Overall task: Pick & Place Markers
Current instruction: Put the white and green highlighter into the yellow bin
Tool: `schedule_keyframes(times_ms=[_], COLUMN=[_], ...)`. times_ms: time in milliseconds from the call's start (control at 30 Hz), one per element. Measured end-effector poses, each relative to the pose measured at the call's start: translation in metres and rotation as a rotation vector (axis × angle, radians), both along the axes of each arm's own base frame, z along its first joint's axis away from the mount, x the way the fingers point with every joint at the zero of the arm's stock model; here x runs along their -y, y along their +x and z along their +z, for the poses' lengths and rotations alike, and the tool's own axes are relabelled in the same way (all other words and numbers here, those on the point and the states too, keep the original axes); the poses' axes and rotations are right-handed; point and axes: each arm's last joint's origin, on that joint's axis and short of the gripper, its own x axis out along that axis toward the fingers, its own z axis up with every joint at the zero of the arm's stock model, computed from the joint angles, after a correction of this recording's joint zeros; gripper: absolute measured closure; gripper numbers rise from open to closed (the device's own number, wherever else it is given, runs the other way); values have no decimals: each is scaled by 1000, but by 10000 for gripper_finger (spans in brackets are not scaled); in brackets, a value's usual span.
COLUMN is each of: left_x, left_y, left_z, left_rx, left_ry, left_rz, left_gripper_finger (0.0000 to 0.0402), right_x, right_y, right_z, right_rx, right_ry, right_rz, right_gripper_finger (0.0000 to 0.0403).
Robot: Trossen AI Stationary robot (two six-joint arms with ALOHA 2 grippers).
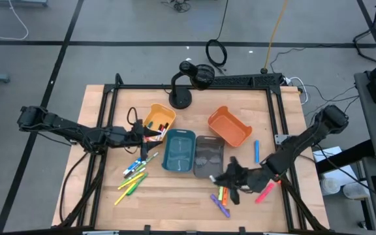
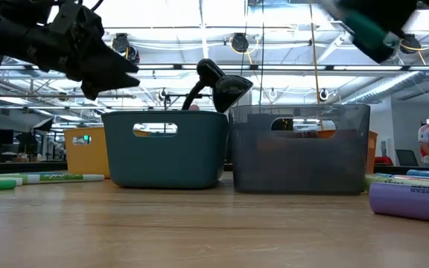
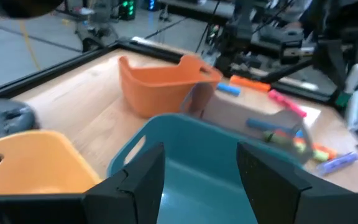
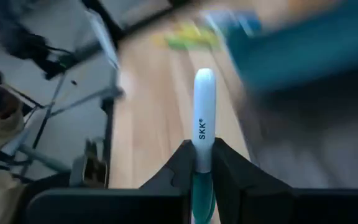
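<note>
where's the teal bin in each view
High view: teal bin at table centre, between the yellow bin and the grey bin.
Low view: teal bin left of centre, touching or nearly touching the grey bin.
Left wrist view: teal bin just ahead of the open jaws.
Right wrist view: blurred teal shape, probably it.
Shared landmark: the grey bin beside it.

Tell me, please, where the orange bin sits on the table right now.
In the high view, the orange bin sits right of centre toward the table's far edge, just beyond the grey bin and left of a lone blue marker.
</note>
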Motion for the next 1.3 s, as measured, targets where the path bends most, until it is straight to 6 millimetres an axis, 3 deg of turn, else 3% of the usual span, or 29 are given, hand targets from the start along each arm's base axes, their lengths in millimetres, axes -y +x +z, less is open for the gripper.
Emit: schedule_keyframes(times_ms=[233,500,833,1067,1300], left_x=[8,30,73,98,103], left_y=[2,19,89,137,152], left_z=[14,11,3,9,7], left_rx=[148,252,196,232,231], left_ry=[-10,106,347,323,280], left_rz=[-115,-270,-417,-437,-432], left_gripper_finger=[197,197,197,197,197], right_x=[-4,6,4,1,1], right_y=[36,57,62,60,60], right_z=[-1,-20,-30,-31,-30], right_rx=[309,331,335,335,338], right_ry=[-273,-350,-340,-340,-341], right_rz=[51,8,2,15,14], right_gripper_finger=[380,382,382,382,382])
